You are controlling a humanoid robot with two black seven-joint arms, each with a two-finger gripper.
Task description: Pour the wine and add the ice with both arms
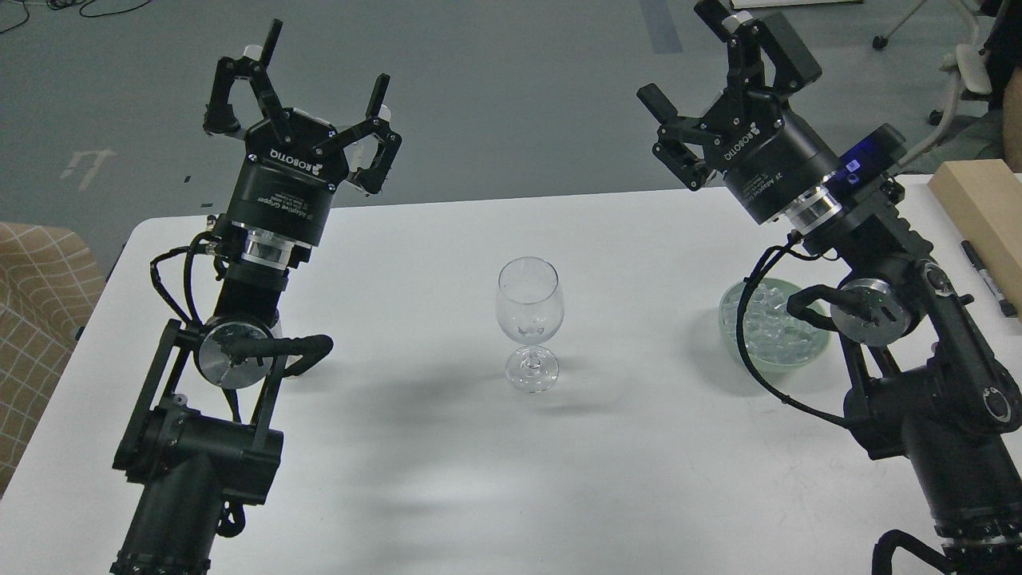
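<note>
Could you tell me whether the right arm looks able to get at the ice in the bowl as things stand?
Probably yes: the open right gripper is raised beyond the bowl, and the ice lies uncovered, though the arm's own wrist overhangs it.

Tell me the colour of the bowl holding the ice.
Pale green bowl, seen in the head view.

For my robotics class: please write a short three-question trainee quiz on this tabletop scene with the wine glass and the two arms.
1. True or false: the wine glass stands upright between the two arms.
2. What holds the ice? A) a pale green bowl B) the glass C) a tray
3. Fill in: the left gripper and right gripper are both ____ and hold nothing.

Key: 1 true. 2 A, the green bowl beside the right arm. 3 open.
</note>
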